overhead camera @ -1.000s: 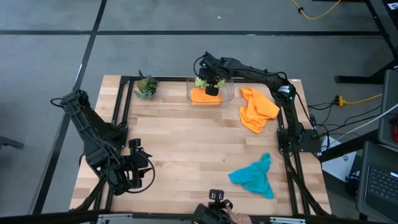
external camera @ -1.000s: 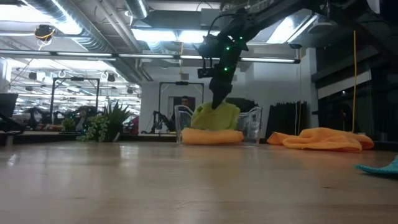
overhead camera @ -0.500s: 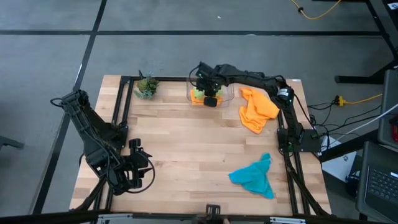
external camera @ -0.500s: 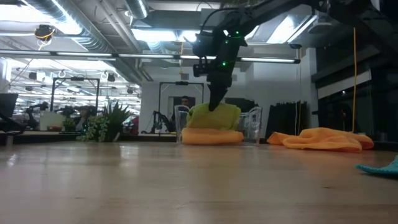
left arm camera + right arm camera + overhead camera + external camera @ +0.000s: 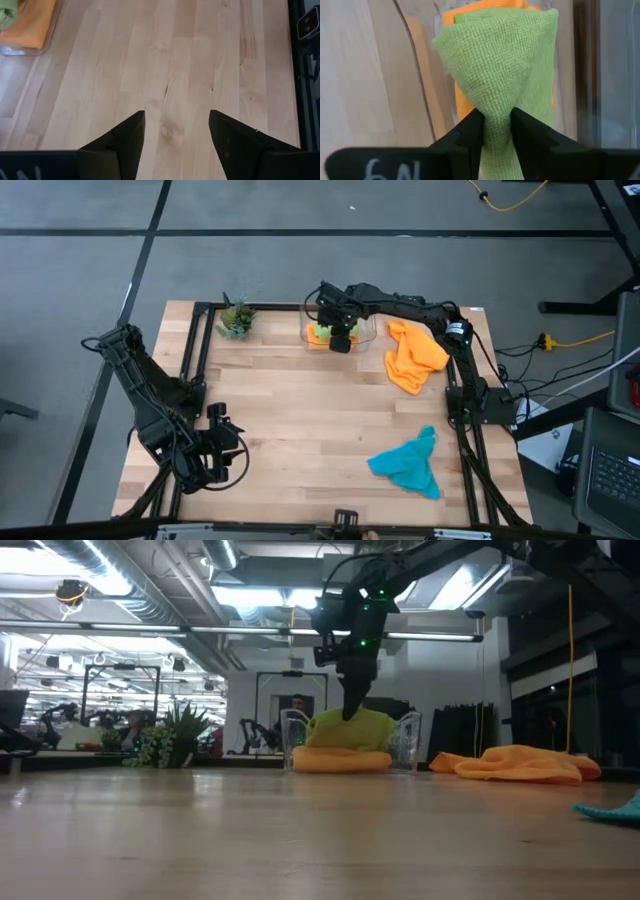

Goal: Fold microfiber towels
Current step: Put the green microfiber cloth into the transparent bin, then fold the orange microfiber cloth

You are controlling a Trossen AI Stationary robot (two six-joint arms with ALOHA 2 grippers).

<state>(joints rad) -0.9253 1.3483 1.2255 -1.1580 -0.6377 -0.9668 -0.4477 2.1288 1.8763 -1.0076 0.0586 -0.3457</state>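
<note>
Towels: 1 green [image 5: 495,75] pinched by right end effector [image 5: 495,131], 2 orange, 1 teal; left end effector [image 5: 176,131] apart.

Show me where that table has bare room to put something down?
The wide wood between the potted plant, the teal towel and the left hand is bare. It is crowded at the far edge: the clear bin and the loose orange towel.

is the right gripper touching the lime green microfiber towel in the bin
Touching. The right wrist view shows the right gripper with its jaws pinching a fold of the lime green microfiber towel, cloth pressed against both.
</note>
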